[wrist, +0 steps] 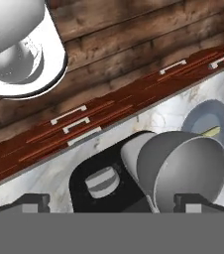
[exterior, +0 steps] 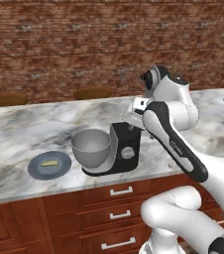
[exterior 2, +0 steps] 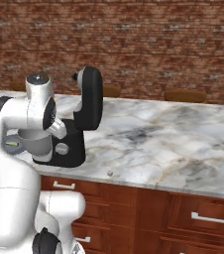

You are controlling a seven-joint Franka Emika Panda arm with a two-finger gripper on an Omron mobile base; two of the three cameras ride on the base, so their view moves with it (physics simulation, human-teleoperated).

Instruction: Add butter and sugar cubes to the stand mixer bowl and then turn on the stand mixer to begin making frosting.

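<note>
- One black stand mixer (exterior: 123, 149) with a boxy base stands near the front edge of the grey-veined white marble counter (exterior: 25, 124); its round silver side knob (exterior: 128, 153) faces the cabinets.
- One deep round grey metal bowl (exterior: 91, 148), smooth-sided, sits on the mixer's base, on the side towards the plate; in the left base view its inside looks bare.
- In the right base view the mixer's rounded black head (exterior 2: 90, 99) stands tilted up and back, clear of the bowl.
- One flat round blue-grey plate (exterior: 49, 165) lies on the counter just beside the bowl, apart from it.
- One small pale-yellow butter stick (exterior: 48, 162) lies flat on that plate (sugar cubes: cannot make out).
- The white arm's forearm crosses in front of the mixer's upper part in the left base view and hides part of the head there; in the right base view the arm covers a small part of the bowl.
- Gripper (wrist: 112, 201): two dark fingertips at the bottom of the hand view, spread wide apart with nothing between them, above the mixer base and bowl.
- Red-brown wooden drawer fronts (exterior: 109, 208) with silver bar handles run below the counter; three handles counted in the left base view.
- Red brick wall (exterior: 84, 44) behind, rough-textured; three brown rounded chair backs (exterior: 93, 93) show past the counter's far edge.
</note>
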